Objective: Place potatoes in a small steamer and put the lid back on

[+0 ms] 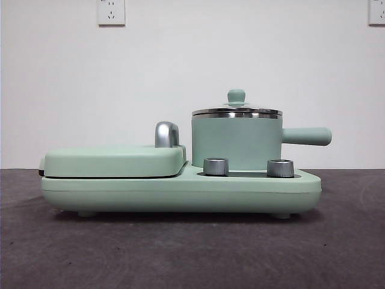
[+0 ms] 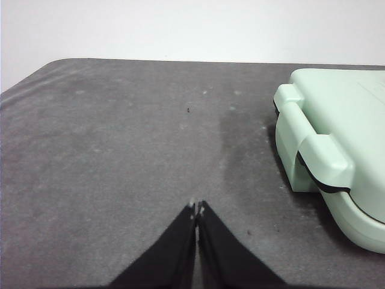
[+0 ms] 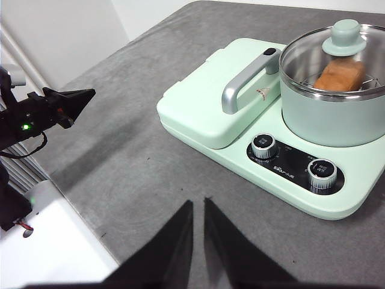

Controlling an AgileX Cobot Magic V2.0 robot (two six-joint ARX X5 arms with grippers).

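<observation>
Nearest to me in the front view is the grey table (image 1: pixel 192 253), a rough matte surface running across the bottom of the frame, with a plain white wall (image 1: pixel 180 72) behind and two sockets (image 1: pixel 111 12) at the top corners. On the table stands a mint-green cooker base (image 1: pixel 180 191) with two silver dials (image 1: pixel 216 166) on its front. The closed grill (image 1: pixel 114 161) with its chrome handle (image 1: pixel 166 134) fills the left half of the base.

The pot (image 1: pixel 236 143) sits on the right half, centre right of the frame, its side handle pointing right. The lid (image 1: pixel 236 111) rests flat on the pot's rim, knob up. Through the glass in my right wrist view I see the bread (image 3: pixel 340 76) inside the pot, lying on a wire rack, at the upper right of that picture.

My right gripper (image 3: pixel 198 203) hangs over bare table at the bottom centre of its view, jaws nearly together with a thin gap and nothing between them. The pot is well apart from it, beyond the dials. My left gripper (image 2: pixel 197 206) has its jaws pressed together, empty, over open table; only the grill's hinged corner (image 2: pixel 325 150) shows at the right edge of its view. It also appears at the left edge of the right wrist view, away from the cooker.
</observation>
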